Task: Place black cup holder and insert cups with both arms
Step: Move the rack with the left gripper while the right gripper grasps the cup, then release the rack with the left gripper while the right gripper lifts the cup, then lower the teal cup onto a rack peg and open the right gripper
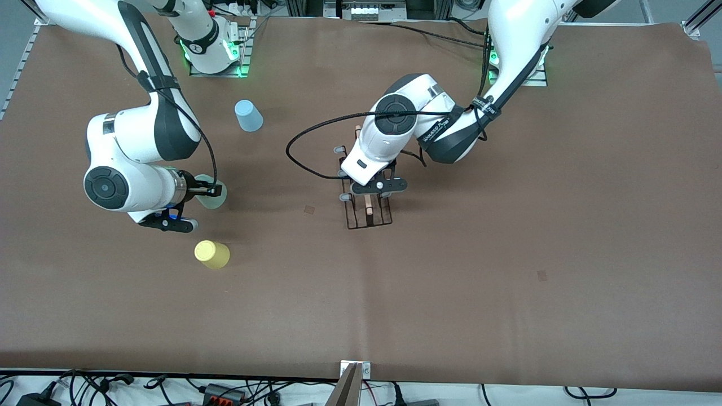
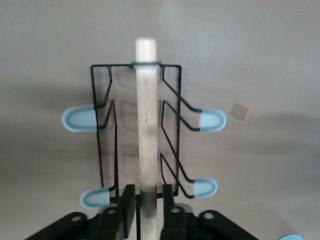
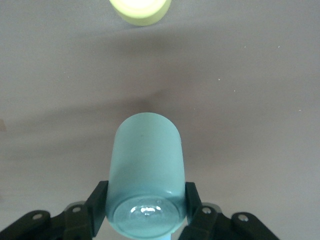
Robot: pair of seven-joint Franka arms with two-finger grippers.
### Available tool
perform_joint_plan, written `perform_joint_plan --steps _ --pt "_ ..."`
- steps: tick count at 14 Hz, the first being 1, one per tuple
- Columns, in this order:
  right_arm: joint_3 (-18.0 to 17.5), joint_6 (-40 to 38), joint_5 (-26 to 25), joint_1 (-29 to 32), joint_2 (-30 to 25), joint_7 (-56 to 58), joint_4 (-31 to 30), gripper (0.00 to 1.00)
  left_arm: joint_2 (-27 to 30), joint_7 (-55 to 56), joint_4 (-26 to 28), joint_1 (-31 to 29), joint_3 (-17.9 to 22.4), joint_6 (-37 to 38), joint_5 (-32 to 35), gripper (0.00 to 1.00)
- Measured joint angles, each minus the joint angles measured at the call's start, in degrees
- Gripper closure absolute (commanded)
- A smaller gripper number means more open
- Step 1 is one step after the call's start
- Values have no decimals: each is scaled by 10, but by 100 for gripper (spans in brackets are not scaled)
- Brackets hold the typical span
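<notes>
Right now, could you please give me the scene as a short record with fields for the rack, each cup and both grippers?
black cup holder: on the table, mid-table, no cups on its pegs
left gripper: at the rack's wooden handle, fingers either side of it
right gripper: shut on the mint cup, toward the right arm's end
yellow cup: standing on the table, nearer the front camera than the mint cup
blue cup: on the table, farther from the front camera
</notes>
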State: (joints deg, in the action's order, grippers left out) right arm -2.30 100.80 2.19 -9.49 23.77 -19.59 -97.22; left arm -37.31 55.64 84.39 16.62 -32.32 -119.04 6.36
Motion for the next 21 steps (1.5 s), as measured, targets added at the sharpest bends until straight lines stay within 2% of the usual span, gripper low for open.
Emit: perform_joint_plan --steps 2,4,7,9,13,15,18,19,21 --pt "-2 0 0 -1 0 0 8 62 10 1 -24 -4 1 35 1 0" --pt "-7 -15 6 -5 -2 1 18 62 39 2 -50 -33 3 106 4 0" --pt "-40 -68 52 -21 -10 0 49 62 87 -103 -63 -151 3 191 6 0" --pt "-68 -80 75 -42 -14 -6 65 62 98 -182 -63 -221 4 234 6 0" --pt "-83 -79 90 -125 -14 -85 97 62 124 -302 -63 -292 19 288 6 0" --pt "-85 -67 93 -170 -10 -126 106 62 176 -370 -53 -284 77 301 6 0" --pt "-84 -41 112 -206 11 -155 107 62 294 -419 29 -197 230 301 6 0" --pt "-84 -31 113 -212 21 -158 107 62 328 -419 69 -176 256 290 6 0" --pt "-84 -19 112 -221 39 -159 107 62 370 -419 140 -166 270 250 -8 0"
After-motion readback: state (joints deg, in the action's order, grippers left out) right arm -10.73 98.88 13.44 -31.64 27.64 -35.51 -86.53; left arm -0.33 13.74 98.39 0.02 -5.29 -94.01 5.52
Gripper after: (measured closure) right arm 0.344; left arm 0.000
